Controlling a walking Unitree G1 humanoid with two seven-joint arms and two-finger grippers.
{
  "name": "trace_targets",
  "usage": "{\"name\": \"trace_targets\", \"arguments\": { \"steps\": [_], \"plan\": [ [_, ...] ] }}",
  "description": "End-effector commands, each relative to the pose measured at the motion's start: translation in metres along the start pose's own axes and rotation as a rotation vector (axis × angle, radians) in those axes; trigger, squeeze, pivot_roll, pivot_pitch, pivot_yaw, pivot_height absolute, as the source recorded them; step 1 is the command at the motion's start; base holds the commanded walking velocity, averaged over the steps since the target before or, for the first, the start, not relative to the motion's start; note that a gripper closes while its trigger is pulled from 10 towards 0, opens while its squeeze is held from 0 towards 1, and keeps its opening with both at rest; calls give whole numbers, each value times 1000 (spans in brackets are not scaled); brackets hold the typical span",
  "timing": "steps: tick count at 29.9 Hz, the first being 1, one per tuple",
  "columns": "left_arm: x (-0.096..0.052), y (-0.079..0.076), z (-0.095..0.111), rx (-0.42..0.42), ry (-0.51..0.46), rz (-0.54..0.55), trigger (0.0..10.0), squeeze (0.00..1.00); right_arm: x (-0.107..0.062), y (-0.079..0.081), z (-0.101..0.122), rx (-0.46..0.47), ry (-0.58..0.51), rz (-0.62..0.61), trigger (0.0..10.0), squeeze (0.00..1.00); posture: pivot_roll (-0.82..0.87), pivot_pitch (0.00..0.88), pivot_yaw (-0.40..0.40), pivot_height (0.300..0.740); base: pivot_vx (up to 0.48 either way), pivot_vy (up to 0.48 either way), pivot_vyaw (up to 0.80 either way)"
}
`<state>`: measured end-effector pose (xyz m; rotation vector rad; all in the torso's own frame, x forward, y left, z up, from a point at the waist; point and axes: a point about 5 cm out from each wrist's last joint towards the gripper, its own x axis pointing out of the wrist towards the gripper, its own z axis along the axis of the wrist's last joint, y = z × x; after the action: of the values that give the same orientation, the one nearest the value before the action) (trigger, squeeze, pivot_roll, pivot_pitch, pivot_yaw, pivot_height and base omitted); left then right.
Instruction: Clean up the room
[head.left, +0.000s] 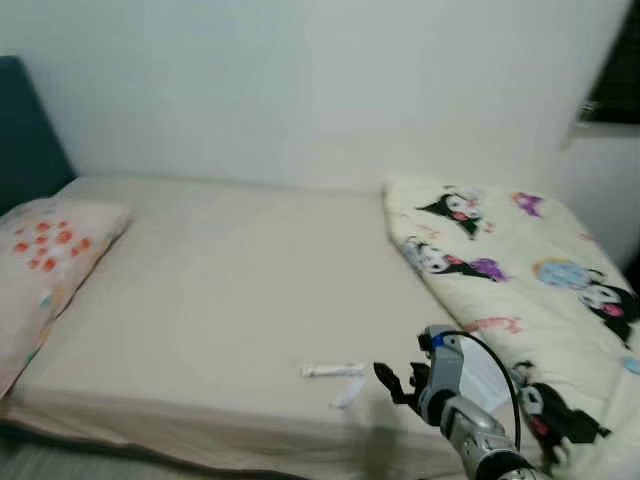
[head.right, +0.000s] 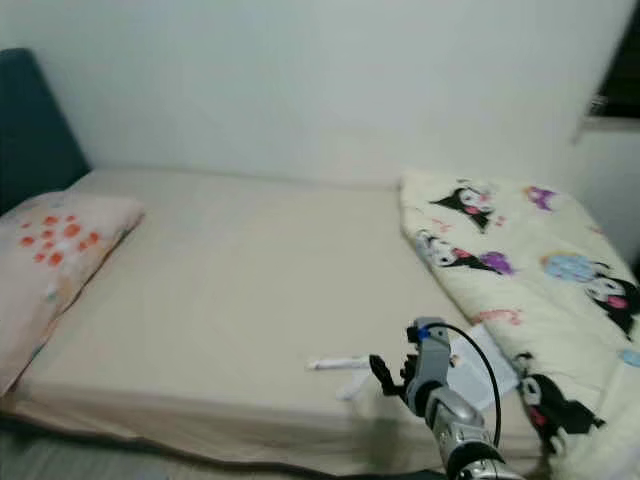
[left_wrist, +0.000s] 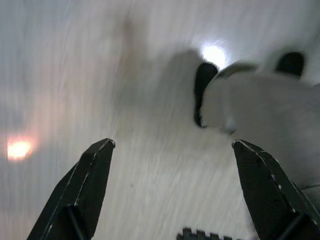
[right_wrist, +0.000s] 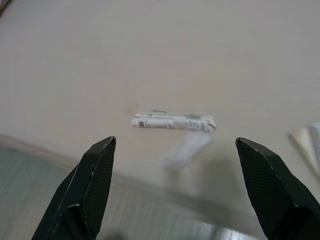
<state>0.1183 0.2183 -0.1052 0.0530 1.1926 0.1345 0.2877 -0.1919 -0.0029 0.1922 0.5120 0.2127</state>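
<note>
A bedroom with a pale wall, and a bed (head.left: 230, 290) under a plain beige sheet. The right gripper (head.left: 398, 382) hangs over the near edge of the mattress with its two black fingers (right_wrist: 95, 185) spread wide and nothing between them. Just ahead of the fingertips lies a small white tube-like wrapper (right_wrist: 172, 122) with printed text, and beside it, nearer the gripper, a paler crumpled scrap (right_wrist: 186, 149) — the two are close, perhaps touching. Off to the gripper's right, a folded cartoon-print comforter (head.left: 520, 290) covers that end of the bed; well away to its left rests a pillow with orange flowers (head.left: 45, 265).

The step in hand looks like picking litter off the sheet. To do it well, centre the jaws across the wrapper's short axis, come down until the tips press lightly into the sheet, then close — pinching fabric is the main risk.

The left gripper (left_wrist: 172, 190) also has its fingers apart, over a blurred pale surface.
</note>
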Motion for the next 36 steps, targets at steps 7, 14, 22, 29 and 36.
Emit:
{"name": "trace_targets", "arguments": {
  "steps": [7,14,22,29,36],
  "plan": [
    [0,-2,-1,-11,5,-4,10000,0,0,-5,2,1,19,-54,10000,0,-53,0,-26,740,0,0,0],
    [0,-2,0,-25,-7,-4,10000,0,4,0,4,-2,44,-32,10000,0,-54,0,-26,730,0,0,0],
    [1,2,14,-77,-66,47,10000,0,8,6,11,43,17,11,10000,0,-52,0,-29,710,0,0,0],
    [-4,25,80,-224,-293,140,10000,0,8,-1,20,196,-22,-28,10000,0,-48,0,-30,685,0,0,0],
    [-10,30,112,-247,-406,151,10000,0,6,-6,20,249,-29,-50,10000,0,-46,0,-31,665,0,0,0]
  ]
}}
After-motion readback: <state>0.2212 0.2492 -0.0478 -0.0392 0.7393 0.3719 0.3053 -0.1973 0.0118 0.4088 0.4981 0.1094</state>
